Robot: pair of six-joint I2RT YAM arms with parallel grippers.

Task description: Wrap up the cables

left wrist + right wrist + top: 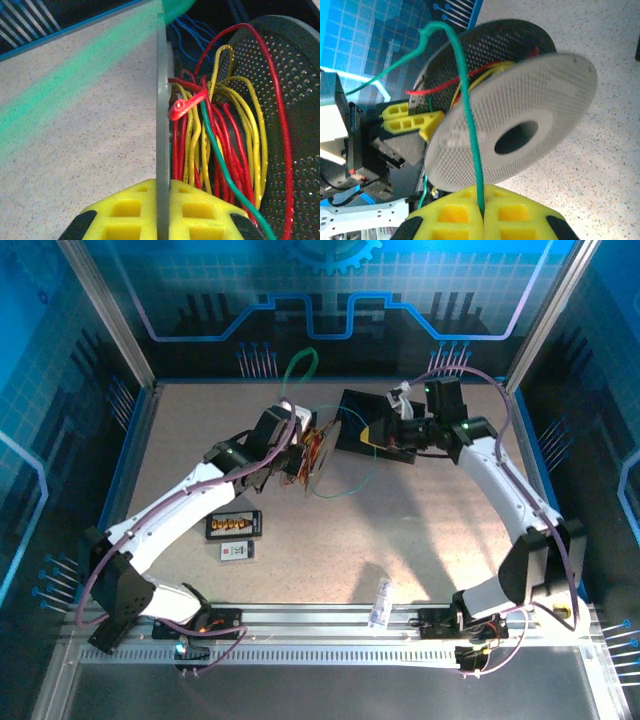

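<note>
The left gripper point(163, 202) is clamped on the gray flange of the spool point(162, 90), mid-table, with red and yellow cables point(220, 150) wound between its discs. Right of it, the right gripper point(482, 212) is closed on a green cable point(470, 130) running across the spool's face.

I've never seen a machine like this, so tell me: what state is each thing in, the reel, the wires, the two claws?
Reel: held tilted in the air, rim clamped.
Left claw: shut on the reel's rim.
Right claw: shut on the green wire.
Green wire: pinched, a long part trailing loose.
Red and yellow wires: wound loosely on the reel.
Small black board: lying flat, untouched.
</note>
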